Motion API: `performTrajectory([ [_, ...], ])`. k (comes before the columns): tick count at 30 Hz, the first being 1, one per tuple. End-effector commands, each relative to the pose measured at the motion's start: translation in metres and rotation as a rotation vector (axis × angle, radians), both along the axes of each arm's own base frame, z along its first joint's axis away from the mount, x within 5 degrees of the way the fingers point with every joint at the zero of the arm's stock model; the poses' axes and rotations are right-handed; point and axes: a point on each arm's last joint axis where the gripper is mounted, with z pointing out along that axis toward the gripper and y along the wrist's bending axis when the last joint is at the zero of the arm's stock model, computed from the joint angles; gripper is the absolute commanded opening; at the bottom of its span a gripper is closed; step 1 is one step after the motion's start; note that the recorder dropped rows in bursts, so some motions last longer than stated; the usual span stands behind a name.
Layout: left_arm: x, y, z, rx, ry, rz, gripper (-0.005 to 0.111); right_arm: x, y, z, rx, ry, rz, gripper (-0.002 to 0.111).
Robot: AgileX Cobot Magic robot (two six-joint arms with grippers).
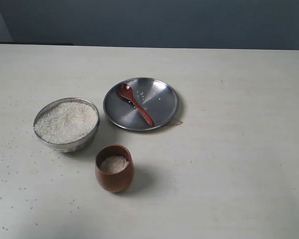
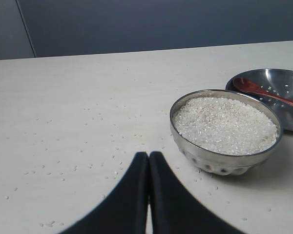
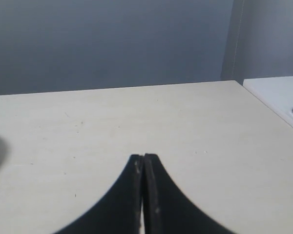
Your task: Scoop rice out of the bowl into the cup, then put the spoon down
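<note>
The steel bowl [image 1: 66,124] [image 2: 226,132] stands at the left, heaped with white rice [image 1: 66,121] [image 2: 224,125]. In front of it the reddish-brown wooden cup [image 1: 114,169] holds some rice [image 1: 113,164]. The dark wooden spoon [image 1: 134,103] [image 2: 266,92] lies on the flat steel plate [image 1: 162,107] [image 2: 283,80], free of any grip. Neither gripper appears in the exterior view. My left gripper [image 2: 149,156] is shut and empty, a short way from the bowl. My right gripper [image 3: 143,158] is shut and empty over bare table.
Loose rice grains [image 2: 88,146] are scattered on the cream table [image 1: 229,164] around the bowl. A few grains lie on the plate. A white surface [image 3: 278,95] borders the table's edge in the right wrist view.
</note>
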Motion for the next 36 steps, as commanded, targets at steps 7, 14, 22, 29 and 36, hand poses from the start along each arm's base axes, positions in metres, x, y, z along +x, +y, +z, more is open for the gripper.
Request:
performTrajectory([
  [7,0.0,0.0003,-0.0007,0.001,-0.008,0.004,0.0,-0.0024,-0.0017,-0.0056,-0.004,0.073,-0.021,0.0],
  [14,0.0,0.0003,-0.0007,0.001,-0.008,0.004,0.0,-0.0024,-0.0017,-0.0056,-0.004,0.073,-0.021,0.0],
  [22,0.0,0.0003,-0.0007,0.001,-0.008,0.004,0.0,-0.0023,-0.0017,-0.0056,-0.021,0.076,-0.017,0.0],
  [29,0.0,0.0003,-0.0007,0.001,-0.008,0.004,0.0,-0.0022,-0.0004,-0.0058,-0.097,0.088,0.014,0.0],
  [36,0.0,0.0003,-0.0007,0.001,-0.008,0.004,0.0,-0.0021,0.0007,-0.0059,-0.092,0.087,0.026,0.0],
])
